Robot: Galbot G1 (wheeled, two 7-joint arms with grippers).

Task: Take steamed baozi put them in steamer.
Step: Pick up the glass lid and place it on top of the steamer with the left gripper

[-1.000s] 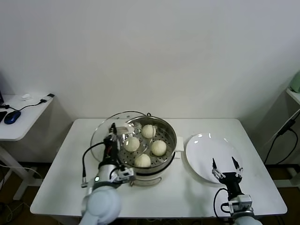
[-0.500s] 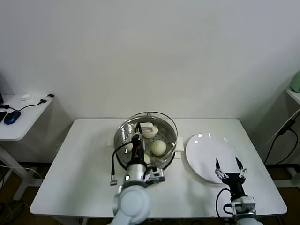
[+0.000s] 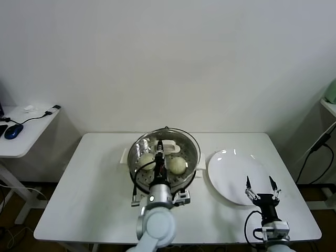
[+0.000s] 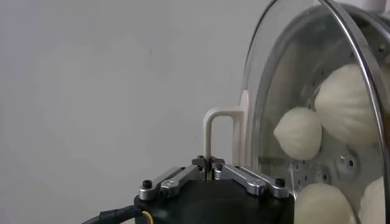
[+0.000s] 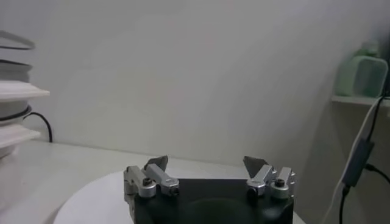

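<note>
Currently the steamed baozi (image 3: 178,165) sit on the perforated tray inside the steamer (image 3: 192,163), which stands at the middle of the counter (image 3: 94,184), slightly toward its far edge. Through the glass, the head view shows two buns clearly; the left wrist view shows parts of four.

The left gripper (image 4: 209,171) has its fingers clamped together on the white handle (image 4: 220,137) of the glass lid (image 3: 186,139), and holds the lid over the steamer's mouth. Whether the lid rim is fully seated on the pot cannot be told.

The right gripper (image 3: 261,191) hangs near the counter's front right corner, above the near rim of the white plate (image 3: 231,170), fingers spread apart and holding nothing. The plate carries no buns.

Judged from this layout, the loading step is complete and the step in hand is covering the steamer. The next move calls for lowering the lid until it rests evenly on the rim, then parting the left fingers and drawing back toward the near edge, clear of the handle.
</note>
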